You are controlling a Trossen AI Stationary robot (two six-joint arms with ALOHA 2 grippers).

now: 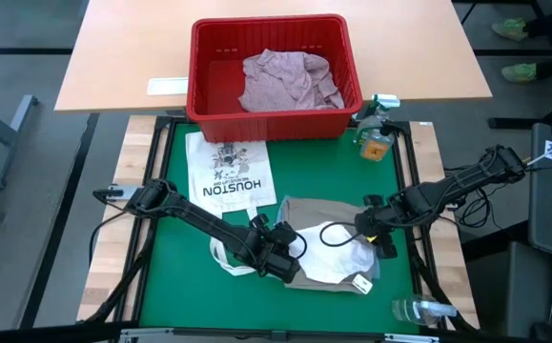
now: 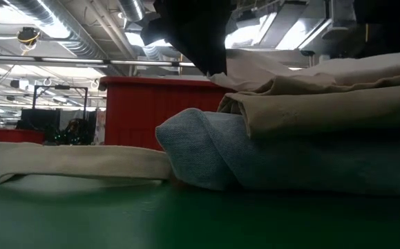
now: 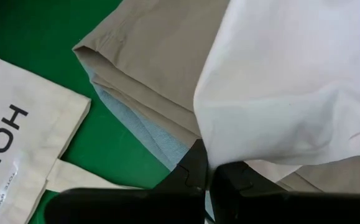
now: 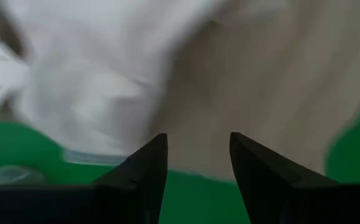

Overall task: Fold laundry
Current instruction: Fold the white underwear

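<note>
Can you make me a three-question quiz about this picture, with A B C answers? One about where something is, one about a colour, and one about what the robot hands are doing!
1. Where is the pink-mauve shirt?
A. in the basket
B. on the floor
C. on the tote bag

2. What colour is the basket?
A. blue
B. red
C. yellow

3. How is the right gripper?
A. open
B. shut on a bottle
C. out of sight

Answers: 1 A, the shirt lies inside the basket's walls. 2 B, its walls are bright red. 3 A, its fingers stand apart over the tan cloth.
</note>
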